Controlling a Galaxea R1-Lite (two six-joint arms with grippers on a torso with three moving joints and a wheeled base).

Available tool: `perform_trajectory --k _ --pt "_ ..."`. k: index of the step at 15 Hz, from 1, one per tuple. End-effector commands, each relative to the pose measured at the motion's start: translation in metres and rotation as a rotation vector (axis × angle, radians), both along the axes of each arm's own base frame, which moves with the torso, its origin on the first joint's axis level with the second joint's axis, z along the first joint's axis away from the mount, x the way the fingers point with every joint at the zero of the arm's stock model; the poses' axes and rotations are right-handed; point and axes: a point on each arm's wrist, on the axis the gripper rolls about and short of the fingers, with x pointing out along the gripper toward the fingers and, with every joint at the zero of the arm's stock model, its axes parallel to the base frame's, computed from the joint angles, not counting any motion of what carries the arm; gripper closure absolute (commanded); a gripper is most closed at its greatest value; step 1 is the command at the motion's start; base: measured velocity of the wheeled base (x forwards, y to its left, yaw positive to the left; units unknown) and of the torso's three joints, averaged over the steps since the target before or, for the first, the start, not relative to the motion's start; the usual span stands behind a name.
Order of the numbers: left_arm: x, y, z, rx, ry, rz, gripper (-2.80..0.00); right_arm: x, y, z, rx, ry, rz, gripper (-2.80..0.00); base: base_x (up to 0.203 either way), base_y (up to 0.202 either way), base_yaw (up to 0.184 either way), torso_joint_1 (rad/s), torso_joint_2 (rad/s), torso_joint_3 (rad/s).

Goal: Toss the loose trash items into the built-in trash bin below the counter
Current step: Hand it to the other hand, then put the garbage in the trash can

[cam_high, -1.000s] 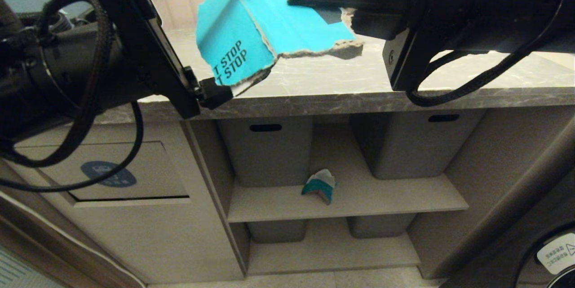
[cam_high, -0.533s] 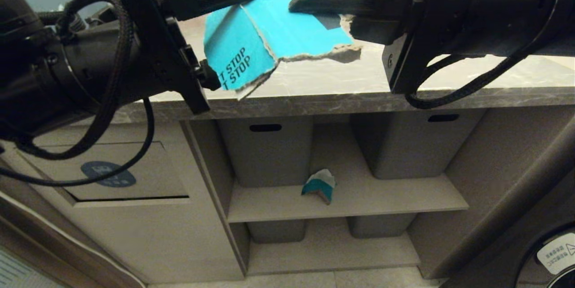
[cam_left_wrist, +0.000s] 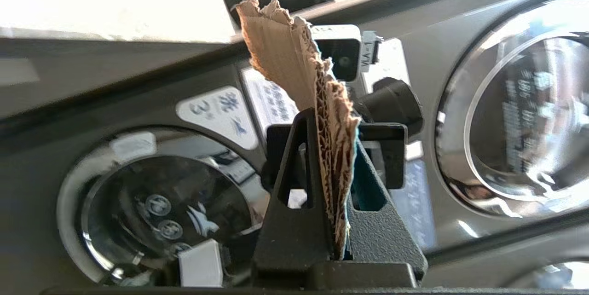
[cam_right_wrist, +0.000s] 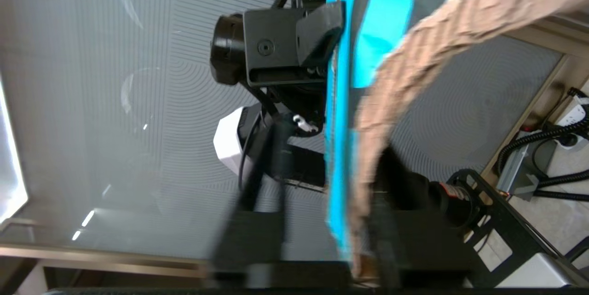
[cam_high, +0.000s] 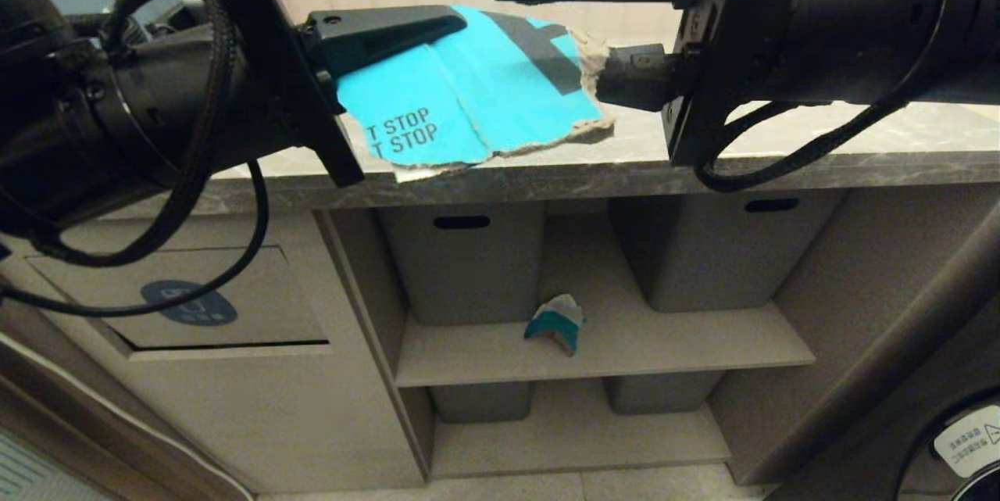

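Black arms point(cam_high: 117, 118), braided cables point(cam_high: 234, 251), wedge fingers point(cam_high: 383, 28), seemingly textured.

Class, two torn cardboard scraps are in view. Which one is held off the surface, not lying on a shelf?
The larger bright cyan scrap printed "STOP", clamped by the left gripper; the smaller teal-and-white scrap lies on the shelf.

Smaller scrap point(cam_high: 556, 323) on shelf point(cam_high: 672, 352) between tubs point(cam_high: 466, 260).

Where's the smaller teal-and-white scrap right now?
In the head view, the teal-and-white scrap lies on the upper open shelf below the counter, between the two grey tubs, right of the bin flap.
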Motion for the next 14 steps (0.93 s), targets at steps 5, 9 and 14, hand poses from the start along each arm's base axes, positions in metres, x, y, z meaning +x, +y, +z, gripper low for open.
perform_trajectory --k 5,9,14 --pt "0.015 0.005 -0.006 0.051 -0.092 0.153 0.00 -0.015 -0.022 -0.001 0.000 0.012 -0.215 -2.80 0.000 0.000 0.000 0.000 0.00 0.000" --pt "0.017 0.013 -0.006 0.188 -0.337 0.322 0.00 -0.020 -0.069 -0.003 -0.003 -0.022 -0.472 0.00 0.000 0.000 0.000 0.000 0.00 0.000" --pt "0.014 0.019 -0.014 0.416 -0.604 0.545 0.00 -0.054 -0.144 -0.019 -0.027 -0.076 -0.745 0.00 0.000 0.000 0.000 0.000 0.00 0.000"
